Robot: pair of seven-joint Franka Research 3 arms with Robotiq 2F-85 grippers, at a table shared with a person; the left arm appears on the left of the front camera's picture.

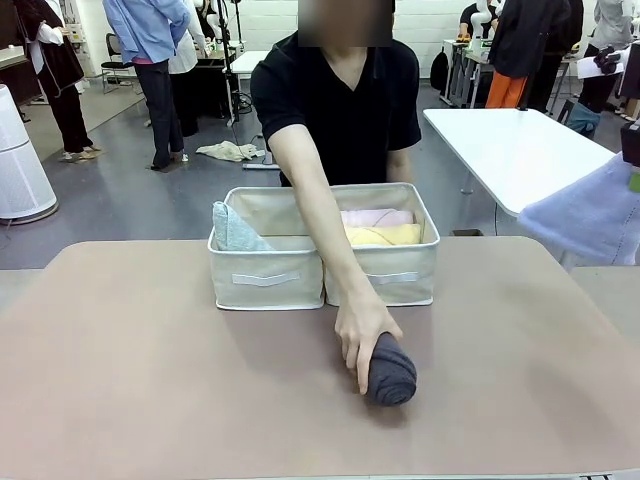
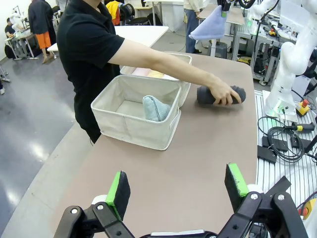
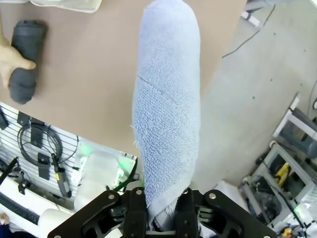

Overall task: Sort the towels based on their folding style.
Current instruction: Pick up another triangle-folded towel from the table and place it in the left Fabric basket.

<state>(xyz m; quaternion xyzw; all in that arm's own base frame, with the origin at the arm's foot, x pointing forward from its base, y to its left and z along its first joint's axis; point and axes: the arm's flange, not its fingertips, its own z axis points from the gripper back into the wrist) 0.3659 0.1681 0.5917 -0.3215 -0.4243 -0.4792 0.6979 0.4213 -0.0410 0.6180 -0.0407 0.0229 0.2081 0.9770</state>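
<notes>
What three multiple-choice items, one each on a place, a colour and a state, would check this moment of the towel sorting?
1. Where is the dark grey towel?
A. in a bin
B. on the table, under the person's hand
C. on the floor

2. Which towel colours show in the right bin?
A. pink and yellow
B. white and black
C. red and green

3. What is the right tool doing?
A. open, empty
B. shut on the periwinkle blue towel
C. shut on a cable

Answers: 1 B, the hand presses it on the tabletop; 2 A, both show inside it; 3 B, its fingers clamp the towel's end.
</notes>
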